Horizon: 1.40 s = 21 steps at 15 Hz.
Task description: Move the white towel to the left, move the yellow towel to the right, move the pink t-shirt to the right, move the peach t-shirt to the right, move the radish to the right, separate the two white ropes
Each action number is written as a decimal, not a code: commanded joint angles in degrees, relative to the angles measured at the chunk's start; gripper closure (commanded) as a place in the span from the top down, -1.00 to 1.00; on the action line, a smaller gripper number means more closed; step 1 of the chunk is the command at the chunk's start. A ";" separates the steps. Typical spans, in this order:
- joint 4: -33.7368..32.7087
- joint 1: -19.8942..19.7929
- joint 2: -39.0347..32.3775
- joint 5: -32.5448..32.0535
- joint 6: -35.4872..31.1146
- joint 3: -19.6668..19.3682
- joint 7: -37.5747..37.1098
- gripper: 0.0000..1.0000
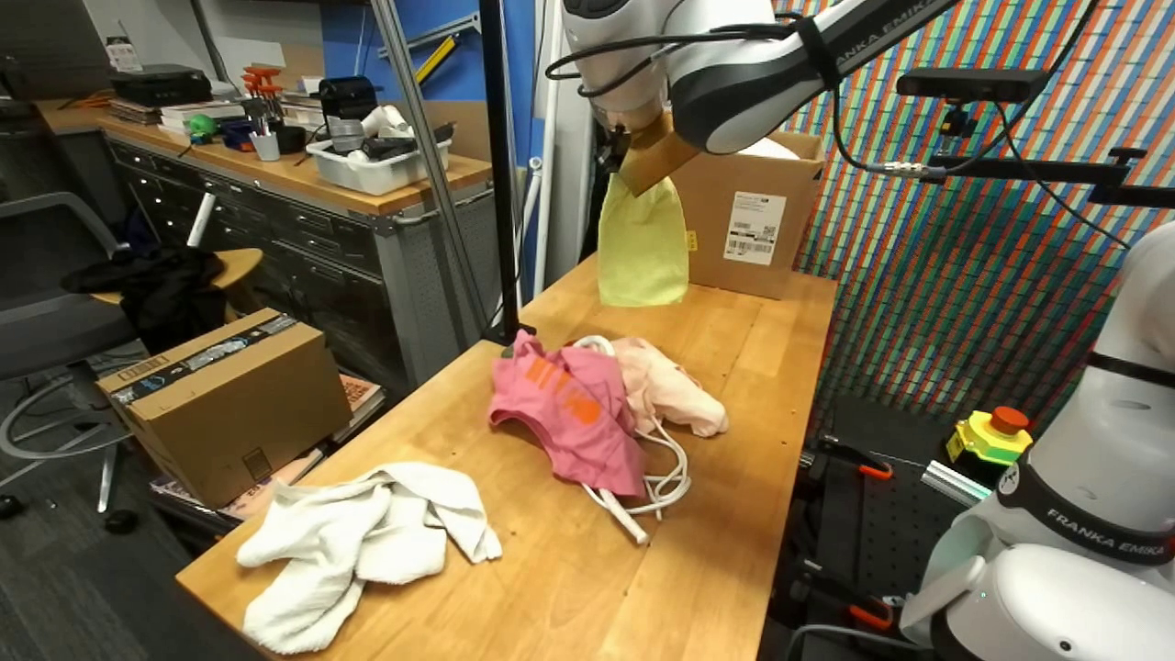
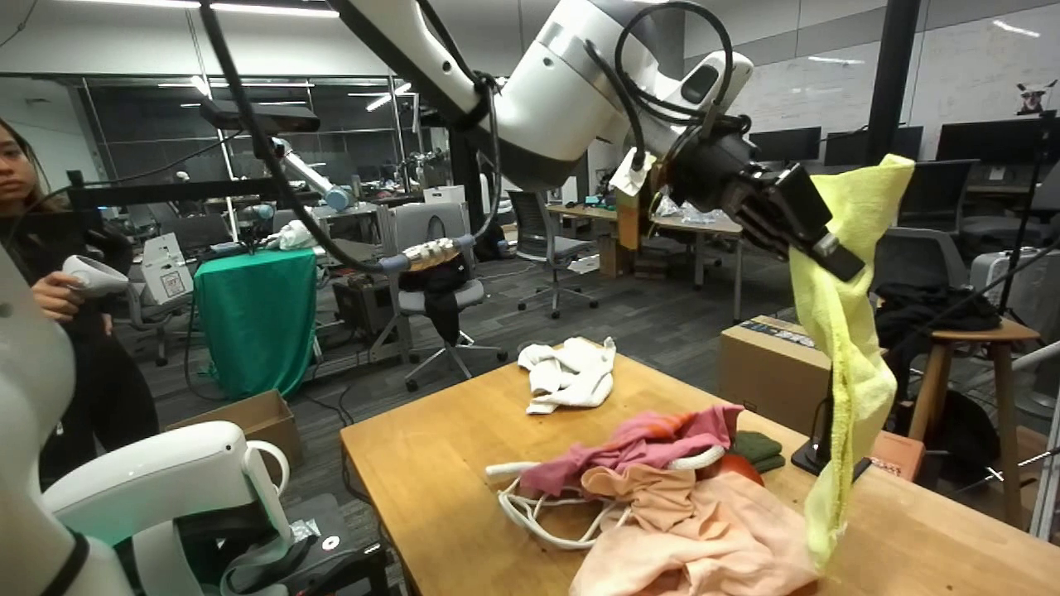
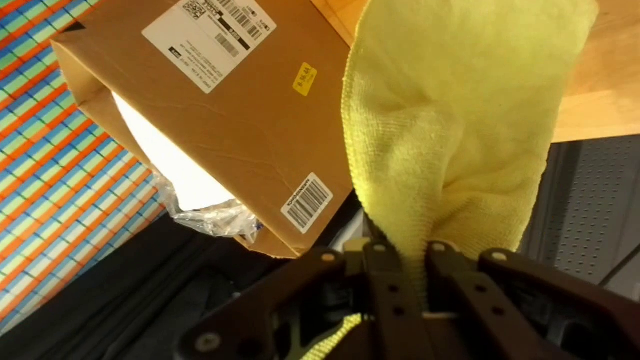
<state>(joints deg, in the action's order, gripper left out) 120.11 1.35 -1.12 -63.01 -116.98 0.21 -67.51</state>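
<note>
Pinching one yellow towel (image 3: 460,130) tight in my gripper (image 3: 412,254), I have it hanging over the table (image 1: 725,551). There, one pink t-shirt (image 1: 569,424) and one peach t-shirt (image 2: 712,538) lie touching, heaped with white rope (image 1: 626,521) whose lengths I can't count; one radish (image 2: 741,468), mostly hidden, shows among them. One white towel (image 1: 404,542) lies apart from that heap. One open cardboard box (image 3: 260,130) on the table holds something white (image 3: 170,160) and clear plastic (image 3: 215,220). Beside the table sits one taped cardboard box (image 1: 234,413). On the workbench (image 1: 285,172), one white bin (image 1: 386,179) holds a gray cylinder (image 1: 347,135) among gear (image 1: 392,147) I can't name.
</note>
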 commanded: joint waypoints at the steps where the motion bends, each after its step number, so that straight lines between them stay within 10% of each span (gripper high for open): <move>1: -8.45 -0.52 -6.98 -2.52 5.23 -0.59 -6.39 -0.92; 9: -18.82 -1.66 -16.68 -7.59 12.92 -4.48 -24.03 -0.89; 10: -20.05 -1.73 -17.66 -6.47 14.92 -4.72 -25.24 -0.34; 21: -18.42 -2.35 -18.83 -4.18 19.06 -3.29 -15.61 1.00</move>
<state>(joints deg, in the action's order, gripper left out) 100.25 -0.79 -21.46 -68.28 -96.90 -4.44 -88.32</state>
